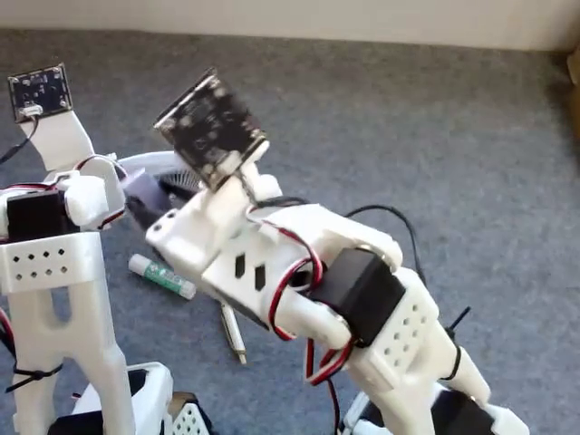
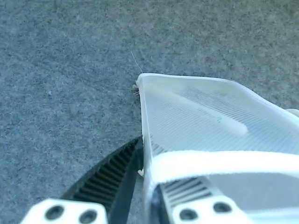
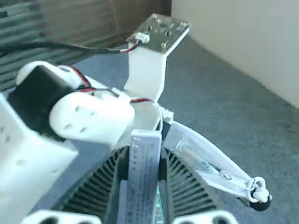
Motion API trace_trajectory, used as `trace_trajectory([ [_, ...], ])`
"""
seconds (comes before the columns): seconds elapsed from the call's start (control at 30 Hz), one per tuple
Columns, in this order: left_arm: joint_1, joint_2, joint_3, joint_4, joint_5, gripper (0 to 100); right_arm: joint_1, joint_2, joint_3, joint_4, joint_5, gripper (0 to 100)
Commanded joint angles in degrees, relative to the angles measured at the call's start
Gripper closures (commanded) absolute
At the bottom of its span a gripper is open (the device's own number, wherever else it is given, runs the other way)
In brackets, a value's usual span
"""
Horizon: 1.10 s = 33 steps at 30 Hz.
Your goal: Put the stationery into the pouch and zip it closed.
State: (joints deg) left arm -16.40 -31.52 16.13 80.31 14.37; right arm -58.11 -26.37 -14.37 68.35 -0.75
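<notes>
While the left end effector (image 2: 140, 158) pinches the clear pouch (image 2: 210, 112) at its edge, the right end effector (image 3: 142, 154) grips a small block-shaped item just beside it. On the carpet (image 1: 435, 136), glue stick (image 1: 161, 276) and pen (image 1: 233, 335) lie loose. Judged early: loading and zipping remain.

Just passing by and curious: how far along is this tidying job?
Done: one pen-like item is in the pouch. In hand: the left jaws hold the pouch while the right jaws grip a small block-shaped item next to it. To do: a glue stick and pen lie on the carpet; zipping comes last.
</notes>
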Motion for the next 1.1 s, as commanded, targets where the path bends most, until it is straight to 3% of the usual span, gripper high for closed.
trace_trajectory([
  [0.0, 1.0, 0.0, 0.0, -0.3, 0.7, 97, 2.7, -7.2, 10.6, -15.2, -0.1, 99.5],
  [0.17, 1.0, 0.0, 0.1, -0.3, 0.7, 97, 4.3, -15.6, 29.6, -38.3, -0.1, 99.5],
  [0.3, 1.0, 0.0, 0.4, -0.3, 0.7, 97, 4.0, -18.9, 38.8, -49.5, 0.0, 99.5],
  [0.67, -2.1, 0.0, 0.6, -0.2, 0.7, 97, 2.6, -12.5, 54.6, -87.3, 0.0, 99.5],
  [1.07, -4.2, 0.0, 0.6, -0.3, 0.6, 97, 4.8, -0.1, 57.0, -101.9, 0.0, 99.5],
])
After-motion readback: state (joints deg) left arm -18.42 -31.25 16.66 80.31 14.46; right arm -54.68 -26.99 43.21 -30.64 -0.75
